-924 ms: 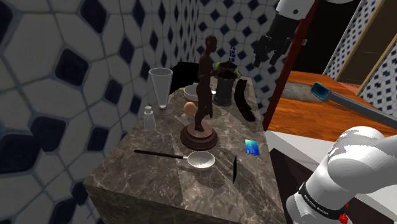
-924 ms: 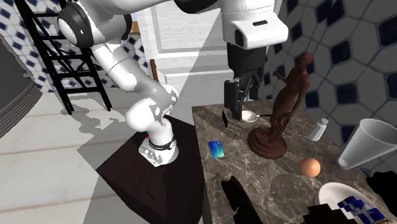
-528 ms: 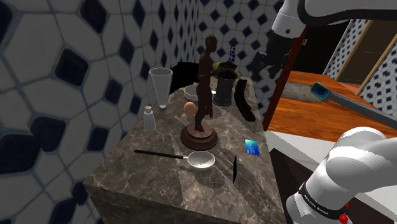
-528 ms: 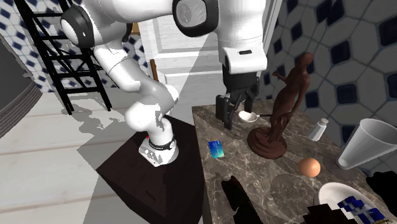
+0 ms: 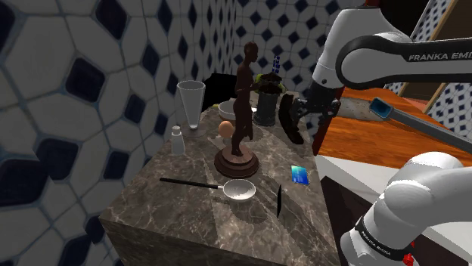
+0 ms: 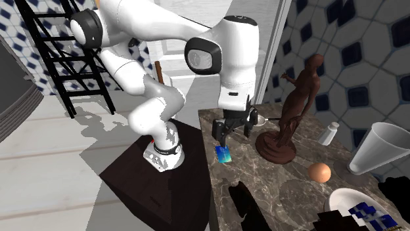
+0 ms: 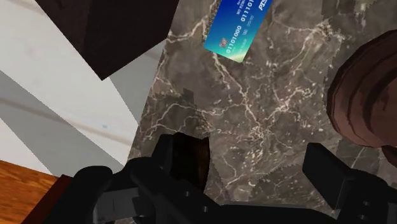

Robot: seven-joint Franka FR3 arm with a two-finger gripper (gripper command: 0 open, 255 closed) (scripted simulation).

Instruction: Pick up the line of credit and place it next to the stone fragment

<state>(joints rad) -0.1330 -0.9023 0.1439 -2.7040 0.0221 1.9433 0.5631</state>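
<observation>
The gripper (image 7: 254, 162), fingers apart, hangs above the card (image 7: 238, 28). Seemingly flat on the counter (image 7: 267, 114), it could slide from the pinch.

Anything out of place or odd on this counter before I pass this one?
One thing: a thin dark slab stands on its edge, unsupported, on the marble counter beside the spoon, which looks odd for something so thin. Nothing looks spilled or broken; the blue card lies near the counter's edge.
</observation>
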